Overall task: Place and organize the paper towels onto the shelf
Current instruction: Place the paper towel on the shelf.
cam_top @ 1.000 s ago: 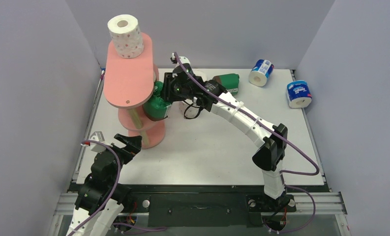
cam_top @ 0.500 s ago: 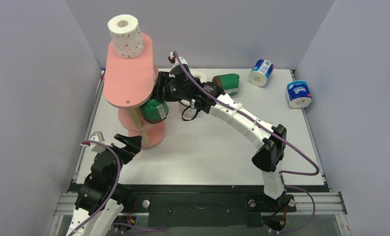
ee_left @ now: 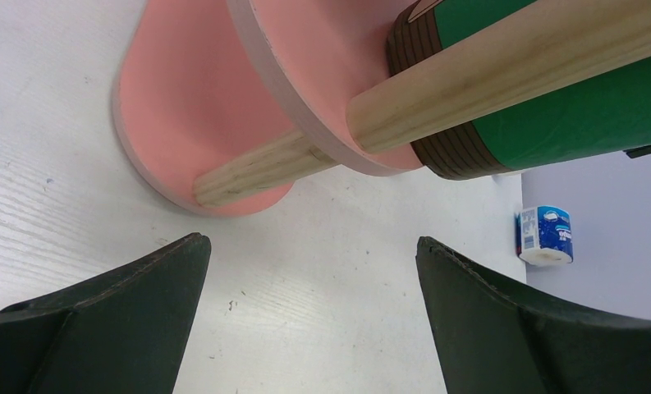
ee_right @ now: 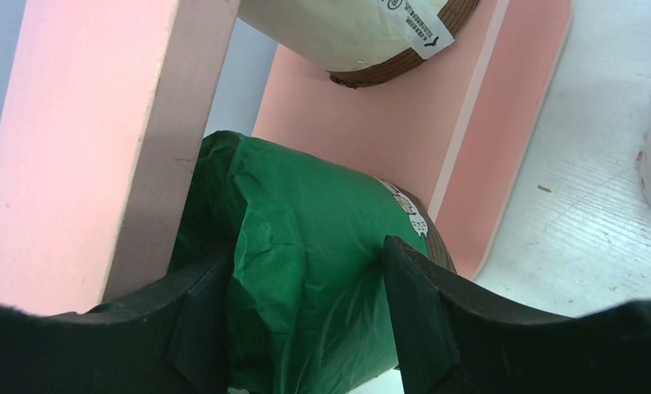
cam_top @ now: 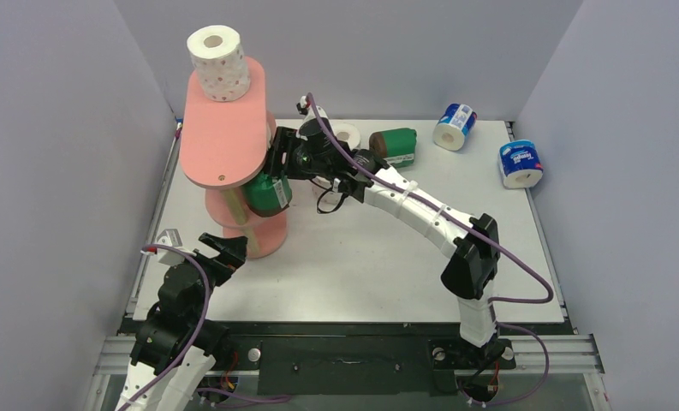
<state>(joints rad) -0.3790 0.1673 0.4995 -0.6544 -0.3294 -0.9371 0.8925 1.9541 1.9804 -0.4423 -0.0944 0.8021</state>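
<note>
The green-wrapped roll (ee_right: 289,189) rests on the middle board (ee_left: 322,49) of the shelf (cam_top: 224,128), right between the right tool's (ee_right: 305,250) fingers, which flank its wrapper; whether they pinch it I cannot tell. The left tool (ee_left: 314,246) gapes wide, facing the shelf's base.

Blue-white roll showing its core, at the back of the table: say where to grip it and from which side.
Grip the blue-white roll across its wrapped curved sides, coming down from above. It lies on its side, core end facing front-left, so a hand can likely straddle its round body.
</note>
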